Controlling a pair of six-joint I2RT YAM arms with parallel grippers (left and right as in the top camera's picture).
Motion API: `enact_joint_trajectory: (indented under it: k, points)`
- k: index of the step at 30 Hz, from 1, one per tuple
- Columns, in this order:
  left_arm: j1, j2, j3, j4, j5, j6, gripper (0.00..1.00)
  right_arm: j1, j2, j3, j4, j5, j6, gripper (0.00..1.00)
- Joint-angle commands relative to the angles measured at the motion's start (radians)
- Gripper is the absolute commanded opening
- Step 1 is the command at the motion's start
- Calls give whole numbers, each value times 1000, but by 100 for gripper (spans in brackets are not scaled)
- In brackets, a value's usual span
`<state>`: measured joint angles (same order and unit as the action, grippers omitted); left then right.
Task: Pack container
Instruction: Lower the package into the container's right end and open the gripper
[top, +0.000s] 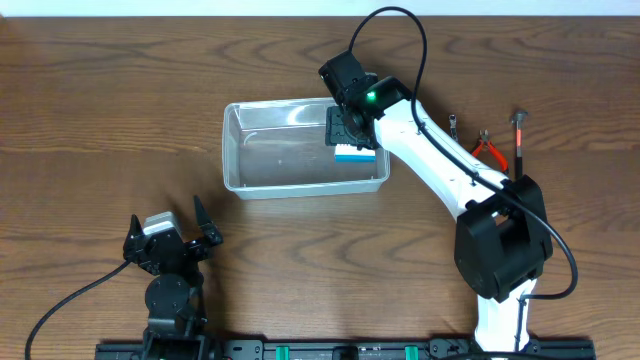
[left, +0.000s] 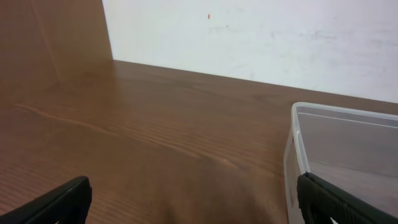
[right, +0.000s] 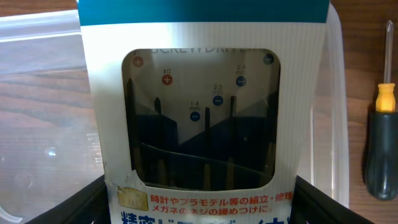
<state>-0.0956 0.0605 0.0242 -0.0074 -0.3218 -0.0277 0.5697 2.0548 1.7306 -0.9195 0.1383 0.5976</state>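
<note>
Overhead view: the right gripper (top: 350, 137) is clamped on a flat blue-and-white cardboard box (top: 355, 153) of precision screwdrivers. It holds the box over the right end of the container (top: 290, 150), a clear, colourless rectangular plastic tub with rounded corners that sits mid-bench, well apart from both arm bases. The white arm reaches diagonally across the brown wood-grain bench (top: 100, 100), so the pack comes in from above the rim, apparently to be lowered onto the tub's bare floor. From the right wrist, the box hangs with its window facing the camera. Dark fingers (right: 87, 205) press on its two lower edges, which holds it square to the tub's wall. Whether it touches the bottom cannot be told. Red-handled pliers (top: 487, 147) and a dark-handled screwdriver with a yellow collar (right: 380, 149) lie on the bench to the right of the tub. They are within the same arm's side and are in all likelihood next for packing. The left gripper (top: 172, 232), jaws apart and holding nothing, is parked near its base at the front left, out of the way. Its camera catches only a corner of the container.
</note>
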Motion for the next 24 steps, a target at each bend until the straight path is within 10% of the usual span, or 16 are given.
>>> enact_joint_trajectory:
  k: [1, 24]
  points:
    - [-3, -4, -20, -34, -19, 1, 98, -5, -7, -18, 0, 31, -19, 56]
    - [-3, -4, -20, -34, -19, 1, 98, -4, -96, -87, 53, 30, -37, 66]
